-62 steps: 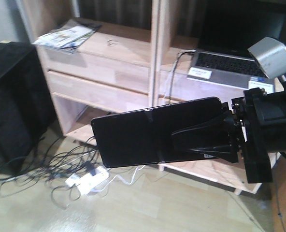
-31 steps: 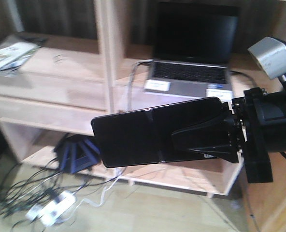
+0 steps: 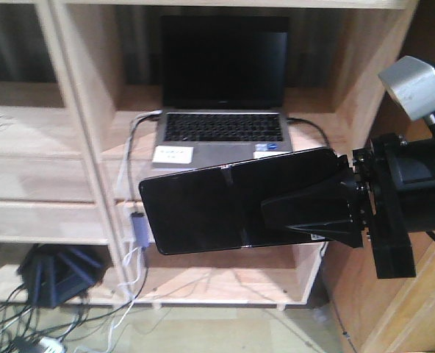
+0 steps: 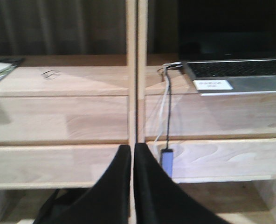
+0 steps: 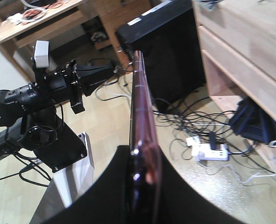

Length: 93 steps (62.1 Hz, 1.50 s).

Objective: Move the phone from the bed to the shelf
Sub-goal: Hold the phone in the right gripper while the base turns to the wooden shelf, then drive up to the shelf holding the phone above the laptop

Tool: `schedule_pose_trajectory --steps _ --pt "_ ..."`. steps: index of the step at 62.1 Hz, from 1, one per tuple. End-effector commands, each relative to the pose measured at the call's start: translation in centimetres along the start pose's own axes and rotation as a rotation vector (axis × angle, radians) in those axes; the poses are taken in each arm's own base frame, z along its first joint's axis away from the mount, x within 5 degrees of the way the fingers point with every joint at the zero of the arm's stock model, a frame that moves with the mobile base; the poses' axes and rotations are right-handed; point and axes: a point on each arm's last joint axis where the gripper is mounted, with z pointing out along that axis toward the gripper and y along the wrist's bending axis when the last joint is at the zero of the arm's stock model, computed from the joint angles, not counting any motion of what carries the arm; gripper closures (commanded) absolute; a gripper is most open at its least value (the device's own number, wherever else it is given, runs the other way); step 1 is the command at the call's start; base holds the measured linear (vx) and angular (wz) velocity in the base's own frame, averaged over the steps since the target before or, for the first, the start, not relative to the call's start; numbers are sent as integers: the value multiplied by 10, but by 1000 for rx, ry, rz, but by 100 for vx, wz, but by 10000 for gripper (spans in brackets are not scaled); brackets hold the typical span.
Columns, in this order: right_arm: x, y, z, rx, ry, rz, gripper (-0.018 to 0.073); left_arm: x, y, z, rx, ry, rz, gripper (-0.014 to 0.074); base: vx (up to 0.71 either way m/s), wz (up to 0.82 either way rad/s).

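Home room: wooden shelf [image 3: 78,88], laptop [image 3: 223,132]

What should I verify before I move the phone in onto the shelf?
1. Grip: right gripper shut on phone, held at one end: ok.
2. Target spot: laptop fills most of the compartment ahead: not ok.
3. Alternative: bare board of the shelf left of the upright: ok.
4. Snag risk: cable hangs over the board's front edge: not ok.
5. Other arm: left gripper shut, empty, apart from phone: ok.
6. Phone's clearance above the board: cannot tell.

Right claw [image 5: 141,161] clamps phone [image 5: 139,102] edge-on — left arm [image 5: 33,93] beyond, shelf [image 5: 250,60] at right.
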Motion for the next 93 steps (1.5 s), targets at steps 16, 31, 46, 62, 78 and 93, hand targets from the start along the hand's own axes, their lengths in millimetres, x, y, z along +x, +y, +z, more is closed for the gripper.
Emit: schedule_pose_trajectory --steps 16,31,46,62,78,93 --pt "-12 17 -7 -91 -69 -14 564 -6 1 0 -4 -77 -12 596 15 -12" --pt "-12 17 -7 -91 -69 -14 564 -6 1 0 -4 -77 -12 596 15 0" --pt "-12 17 -7 -91 -69 -14 564 -6 1 0 -4 -77 -12 596 14 3" --pt "-12 17 -7 -90 -69 -14 564 -6 1 0 -4 -77 -12 596 14 5" --pt "-12 17 -7 -91 -68 -14 564 -6 1 0 -4 -77 -12 596 14 4" --pt "-12 17 -7 -91 -68 -14 564 -6 1 0 -4 -77 -12 596 12 2"
